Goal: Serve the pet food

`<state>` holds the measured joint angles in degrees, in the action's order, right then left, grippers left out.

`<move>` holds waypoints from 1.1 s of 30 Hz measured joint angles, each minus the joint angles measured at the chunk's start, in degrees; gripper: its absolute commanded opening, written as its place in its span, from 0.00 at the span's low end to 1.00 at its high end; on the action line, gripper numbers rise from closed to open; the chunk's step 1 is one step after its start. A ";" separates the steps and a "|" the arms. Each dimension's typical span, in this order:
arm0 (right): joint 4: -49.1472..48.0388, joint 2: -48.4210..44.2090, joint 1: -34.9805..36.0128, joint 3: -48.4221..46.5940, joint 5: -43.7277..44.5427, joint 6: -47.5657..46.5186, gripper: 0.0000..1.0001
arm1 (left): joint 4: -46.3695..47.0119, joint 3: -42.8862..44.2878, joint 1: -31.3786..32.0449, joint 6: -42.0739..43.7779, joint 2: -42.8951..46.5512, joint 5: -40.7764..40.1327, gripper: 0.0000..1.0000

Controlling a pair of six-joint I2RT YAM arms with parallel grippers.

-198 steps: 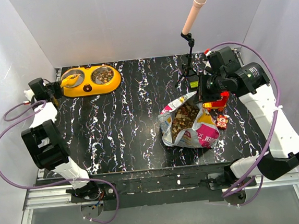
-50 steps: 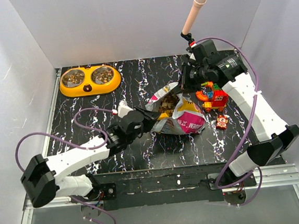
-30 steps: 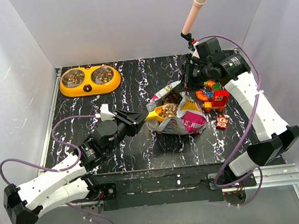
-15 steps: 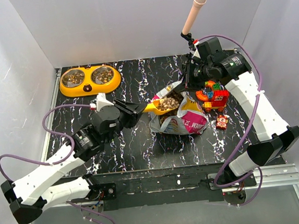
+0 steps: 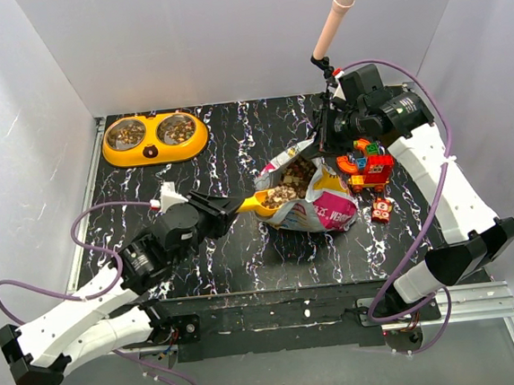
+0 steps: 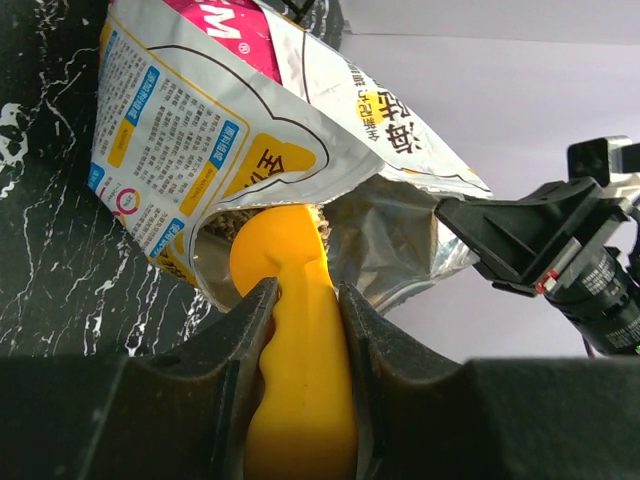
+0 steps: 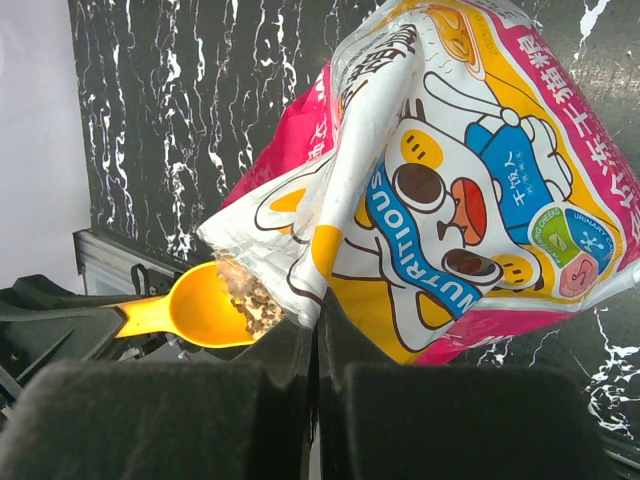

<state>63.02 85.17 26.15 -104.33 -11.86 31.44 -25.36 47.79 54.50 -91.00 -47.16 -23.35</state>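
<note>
The printed pet food bag (image 5: 316,201) lies open in the middle of the table, brown kibble (image 5: 293,175) showing in its mouth. My left gripper (image 5: 225,206) is shut on the handle of a yellow scoop (image 5: 271,197) whose bowl, full of kibble, sits at the bag's mouth. In the left wrist view the scoop (image 6: 292,300) reaches into the bag (image 6: 240,130). My right gripper (image 5: 329,137) is shut on the bag's upper edge and holds it up; in the right wrist view the bag (image 7: 470,200) hangs over the scoop (image 7: 205,305).
A yellow double bowl (image 5: 154,137) with kibble in both wells stands at the back left. Colourful toy bricks (image 5: 367,167) lie right of the bag. A microphone stand (image 5: 327,51) rises at the back right. Grey walls close in the table.
My left arm came from the bowl to the bag, dug the scoop in, lifted it loaded, and has now drawn back slightly. My right gripper keeps hold of the bag's edge.
</note>
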 measured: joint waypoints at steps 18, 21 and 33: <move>0.33 -0.07 -1.07 0.00 -0.96 0.92 0.01 | 22.86 -11.19 0.00 6.45 6.49 -0.63 0.00; 0.44 -0.07 -1.07 0.00 -0.98 1.25 0.01 | 23.28 -9.14 -0.04 6.69 1.33 -1.07 0.00; 2.89 -0.04 -1.29 -1.14 -0.37 1.36 0.01 | 22.71 -10.84 1.03 5.66 3.06 -2.86 0.00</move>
<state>65.91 85.12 24.86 -105.47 -12.23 32.80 -2.66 36.95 55.53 -85.34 -44.10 -26.22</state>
